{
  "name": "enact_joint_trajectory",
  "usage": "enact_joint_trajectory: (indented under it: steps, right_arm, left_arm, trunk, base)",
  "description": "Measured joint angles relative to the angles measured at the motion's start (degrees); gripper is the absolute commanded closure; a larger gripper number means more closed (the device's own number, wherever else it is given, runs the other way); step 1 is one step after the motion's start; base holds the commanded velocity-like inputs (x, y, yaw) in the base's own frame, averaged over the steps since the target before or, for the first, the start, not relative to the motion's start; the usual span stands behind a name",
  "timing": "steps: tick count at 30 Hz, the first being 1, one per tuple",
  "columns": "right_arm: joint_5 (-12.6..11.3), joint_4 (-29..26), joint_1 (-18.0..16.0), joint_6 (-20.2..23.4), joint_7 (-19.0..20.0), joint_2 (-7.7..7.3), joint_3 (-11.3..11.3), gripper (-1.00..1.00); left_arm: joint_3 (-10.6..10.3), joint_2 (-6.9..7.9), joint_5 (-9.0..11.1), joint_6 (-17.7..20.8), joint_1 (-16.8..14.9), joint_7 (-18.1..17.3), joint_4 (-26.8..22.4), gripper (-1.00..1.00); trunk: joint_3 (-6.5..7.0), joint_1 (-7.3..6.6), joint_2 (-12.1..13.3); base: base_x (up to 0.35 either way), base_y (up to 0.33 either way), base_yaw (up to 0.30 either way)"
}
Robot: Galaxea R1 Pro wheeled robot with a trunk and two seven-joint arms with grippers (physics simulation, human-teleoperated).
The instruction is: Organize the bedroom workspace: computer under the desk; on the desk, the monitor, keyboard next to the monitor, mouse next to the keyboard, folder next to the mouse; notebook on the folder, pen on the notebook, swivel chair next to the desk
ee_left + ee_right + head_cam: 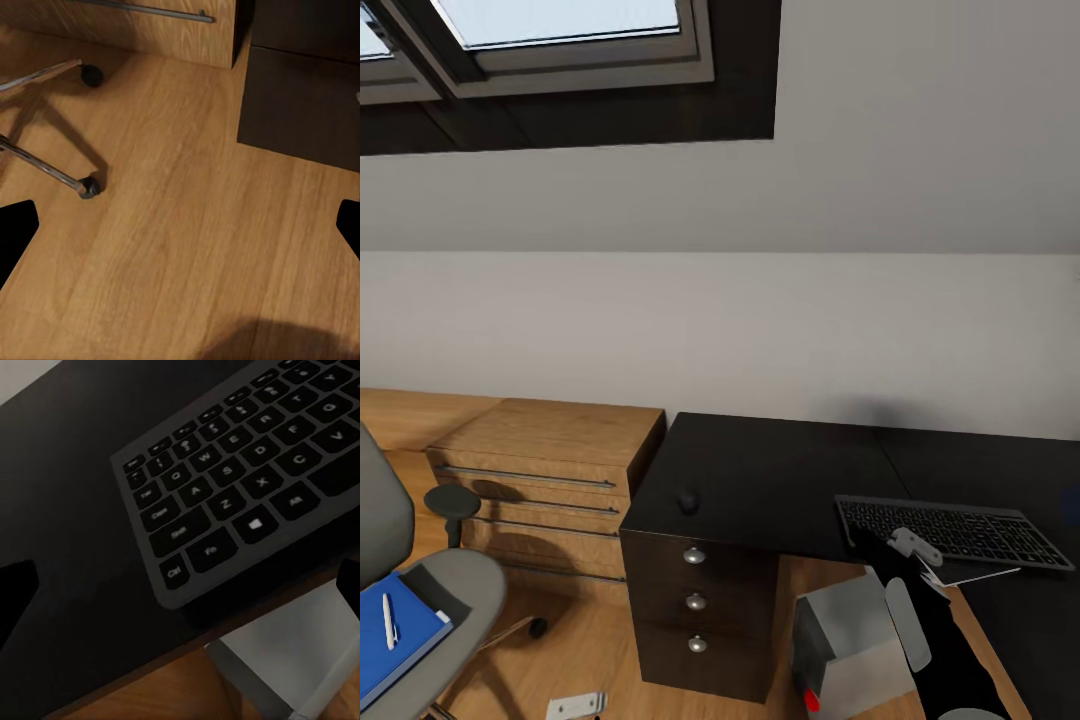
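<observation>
At the far left of the head view I see the swivel chair [420, 600], grey upholstery, rounded seat. On the seat lies the folder [405, 625], flat bright blue, and on the folder a thin white pen [389, 620]. The chair has a small round dark armrest [452, 503]. Next is a light wooden drawer chest [550, 470] with long thin metal pulls, standing just beside the desk [780, 480].

The floor [187, 225] is warm wood plank with visible grain. In the left wrist view, chrome chair legs with black casters [88, 187] sit on it. The left gripper [180, 232] hangs over bare floor, dark fingertips [16, 229] set wide apart, nothing between them.

The desk is matte black, with three drawers and round silver knobs [695, 554]. A small black rounded mouse [688, 501] rests on the desk's left end, well apart from the keyboard [950, 530]. The keyboard is slim and black with a thin grey rim, lying at the desk's near edge on the right.

The silver-grey boxy computer [850, 650] stands on the floor below the desk's near edge, red button low on its front.

My right gripper [184, 585] hovers over the keyboard's corner, fingertips [15, 585] spread, released, holding nothing.
</observation>
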Motion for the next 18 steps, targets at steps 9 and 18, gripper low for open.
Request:
enact_joint_trajectory:
  steps: [9, 18]
  right_arm:
    - [0.0, 0.0, 0.0, 0.1, 0.1, -0.07, 0.1, -1.00]
    - [0.0, 0.0, 0.0, 0.1, 0.1, -0.04, 0.1, -1.00]
  left_arm:
    - [0.0, 0.00, 0.0, 0.0, 0.0, 0.0, 0.3, -1.00]
    - [0.1, 0.08, 0.0, 0.0, 0.0, 0.0, 0.6, -1.00]
  trunk:
    - [0.00, 0.00, 0.0]
    - [0.00, 0.00, 0.0]
  base:
    - [0.000, 0.000, 0.000]
    - [0.000, 0.000, 0.000]
